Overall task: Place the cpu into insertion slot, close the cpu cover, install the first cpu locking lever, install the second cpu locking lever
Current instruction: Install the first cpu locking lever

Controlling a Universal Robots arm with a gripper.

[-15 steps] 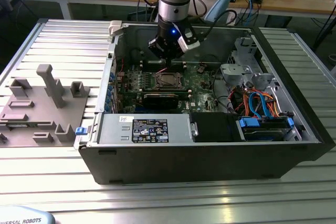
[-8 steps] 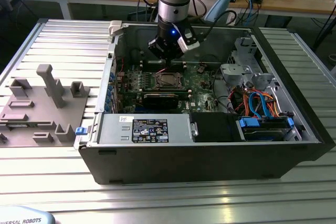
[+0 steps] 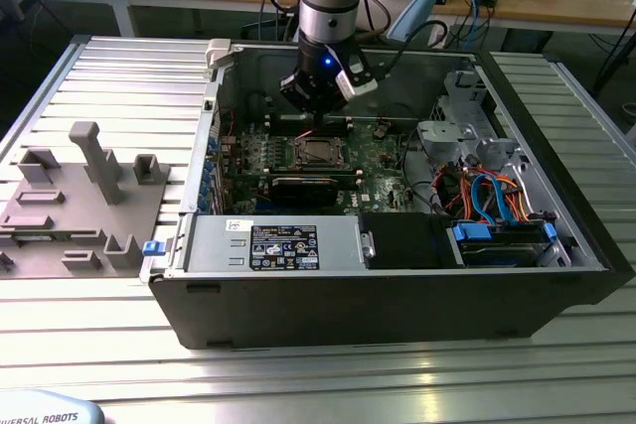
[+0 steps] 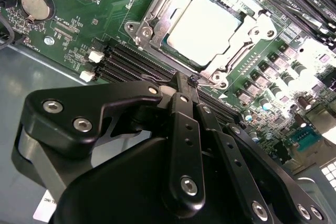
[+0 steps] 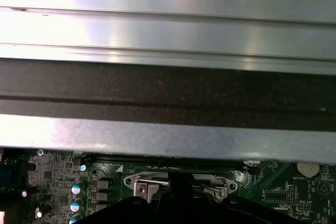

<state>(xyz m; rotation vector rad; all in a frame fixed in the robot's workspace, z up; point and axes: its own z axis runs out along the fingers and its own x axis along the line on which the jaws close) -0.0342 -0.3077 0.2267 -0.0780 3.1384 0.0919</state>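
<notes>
The cpu (image 4: 206,29) lies flat in the insertion slot (image 3: 319,153) on the green board, its pale metal top showing through the window of the cpu cover (image 4: 156,20), which is down over it. In the second wrist view my gripper (image 4: 185,80) hangs just off one corner of the socket with its black fingers (image 4: 182,129) pressed together. The tips sit right beside the hooked end of a thin wire locking lever (image 4: 198,82). I cannot tell whether they touch it. In the exterior view the gripper (image 3: 312,114) hovers just behind the socket.
The board lies inside an open black computer case (image 3: 397,295). Long black memory slots (image 4: 134,61) run beside the socket. A drive cage with blue and orange cables (image 3: 492,196) fills the exterior view's right. A grey fixture block (image 3: 89,196) stands outside the case at the left.
</notes>
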